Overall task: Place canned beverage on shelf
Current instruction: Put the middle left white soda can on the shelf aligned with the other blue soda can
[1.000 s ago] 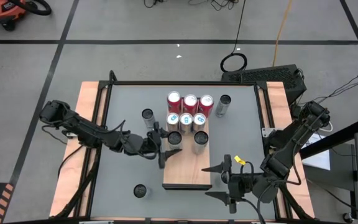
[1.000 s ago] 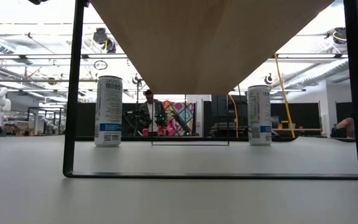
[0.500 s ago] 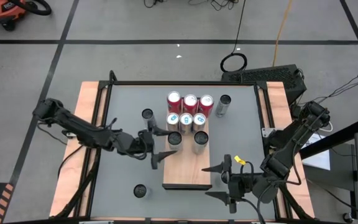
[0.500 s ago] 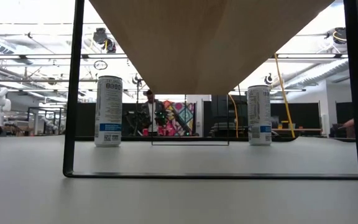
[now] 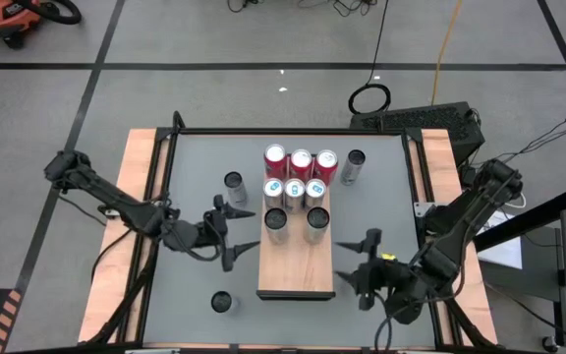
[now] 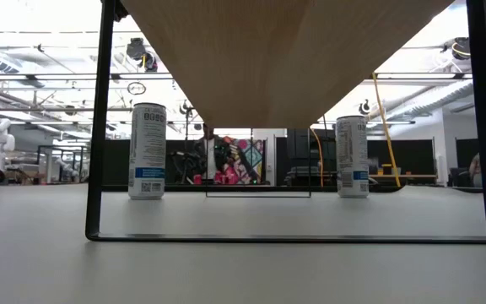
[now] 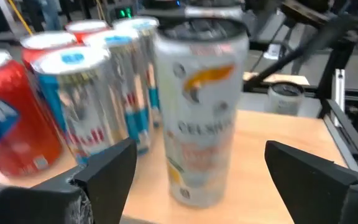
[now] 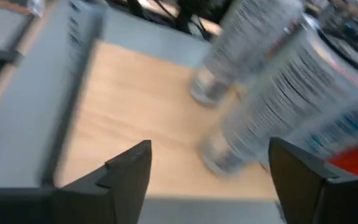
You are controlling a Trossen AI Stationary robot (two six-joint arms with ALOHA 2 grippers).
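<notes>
The shelf point(image 5: 296, 261) is a light wood board with a dark rim, lying mid-table. Three red cans point(image 5: 300, 160), three blue-topped cans point(image 5: 294, 190) and two dark-topped cans point(image 5: 275, 218) point(image 5: 314, 219) stand upright on its far half. My left gripper point(image 5: 227, 232) is open just left of the shelf, its fingers apart from the white can point(image 7: 197, 112) ahead of them. My right gripper point(image 5: 366, 267) is open and empty right of the shelf's near end, facing the shelf point(image 8: 135, 118).
Loose cans stand on the grey tabletop: one left of the shelf point(image 5: 234, 182), one far right point(image 5: 354, 163), one near left point(image 5: 223, 301). The low view shows two of them point(image 6: 148, 150) point(image 6: 352, 156) beyond the shelf's dark frame point(image 6: 99, 127). The shelf's near half is bare.
My left gripper has drawn back toward the table's left edge, away from the dark-topped can on the shelf, staying open; the can stands where it was. My right gripper has moved up toward the far edge and turned toward the shelf.
</notes>
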